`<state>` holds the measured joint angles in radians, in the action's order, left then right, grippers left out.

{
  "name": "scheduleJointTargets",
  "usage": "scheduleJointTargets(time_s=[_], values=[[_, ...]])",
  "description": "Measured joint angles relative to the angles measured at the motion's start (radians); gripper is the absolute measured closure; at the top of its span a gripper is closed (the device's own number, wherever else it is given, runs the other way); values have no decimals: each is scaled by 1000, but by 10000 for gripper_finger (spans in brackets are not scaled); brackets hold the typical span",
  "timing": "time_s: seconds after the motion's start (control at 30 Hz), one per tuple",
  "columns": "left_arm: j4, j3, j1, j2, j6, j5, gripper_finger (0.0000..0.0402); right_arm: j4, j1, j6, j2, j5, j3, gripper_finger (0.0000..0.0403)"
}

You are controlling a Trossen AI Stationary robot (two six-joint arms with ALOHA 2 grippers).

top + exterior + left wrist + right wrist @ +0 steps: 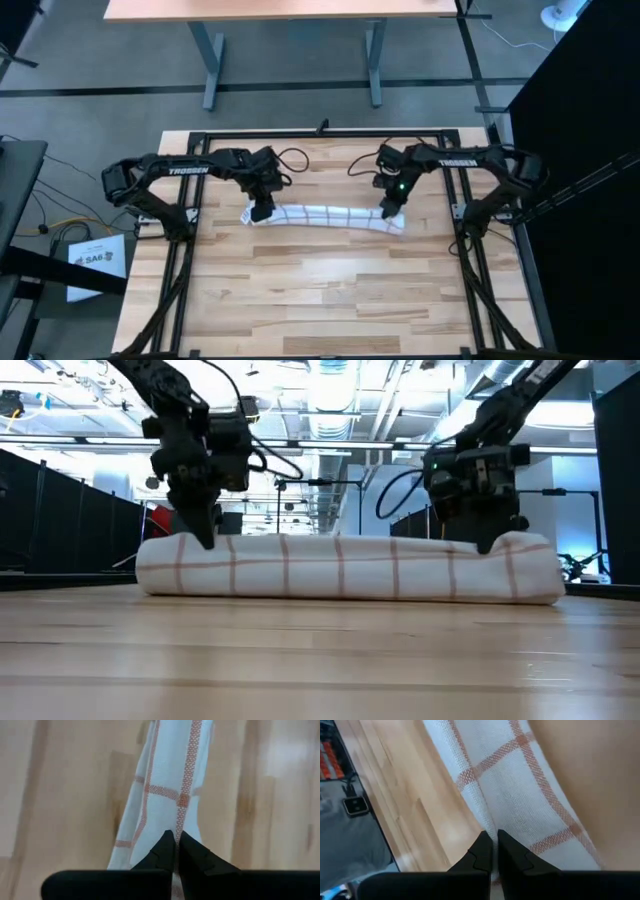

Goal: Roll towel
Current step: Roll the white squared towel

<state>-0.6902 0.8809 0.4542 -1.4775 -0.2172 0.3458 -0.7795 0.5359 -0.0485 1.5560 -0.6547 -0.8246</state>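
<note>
The towel (325, 216), white with thin reddish grid lines, lies as a long roll across the table's middle, running left to right; it also shows in the low view (350, 568). My left gripper (262, 211) is shut at the top of the roll near its left end. My right gripper (388, 212) is shut at the top of the roll near its right end. A white tag shows at the roll's left end. My left gripper pinches a thin bit of cloth on top of the roll near its left end (176, 822) between its two fingers. The fingers come from above, pointing down (207, 536). The roll lies on the table; one layer or several, I cannot tell. My right gripper pinches a crease of cloth on top of the roll near its right end (492, 827) between its two fingers. The fingers come from above, pointing down (486, 543). The roll lies on the table, and its end bulges up beside the fingers (525, 545).
The wooden table top (320, 290) stretches bare toward the near edge. A black frame (330, 135) runs around the table's far edge and sides. A desk (290, 10) stands beyond the far edge.
</note>
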Motion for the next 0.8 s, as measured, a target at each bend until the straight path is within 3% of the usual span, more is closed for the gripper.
scheduleJointTargets(time_s=[0.23, 0.6, 0.8], values=[[95, -57, 37, -97, -66, 3, 401, 15, 61, 96, 130, -29, 1, 399], [170, -58, 50, -141, -102, -99, 400, 78, 80, 163, 156, 116, 2, 397], [139, -60, 53, -140, -79, -112, 349, 71, 97, 163, 155, 120, 4, 333]])
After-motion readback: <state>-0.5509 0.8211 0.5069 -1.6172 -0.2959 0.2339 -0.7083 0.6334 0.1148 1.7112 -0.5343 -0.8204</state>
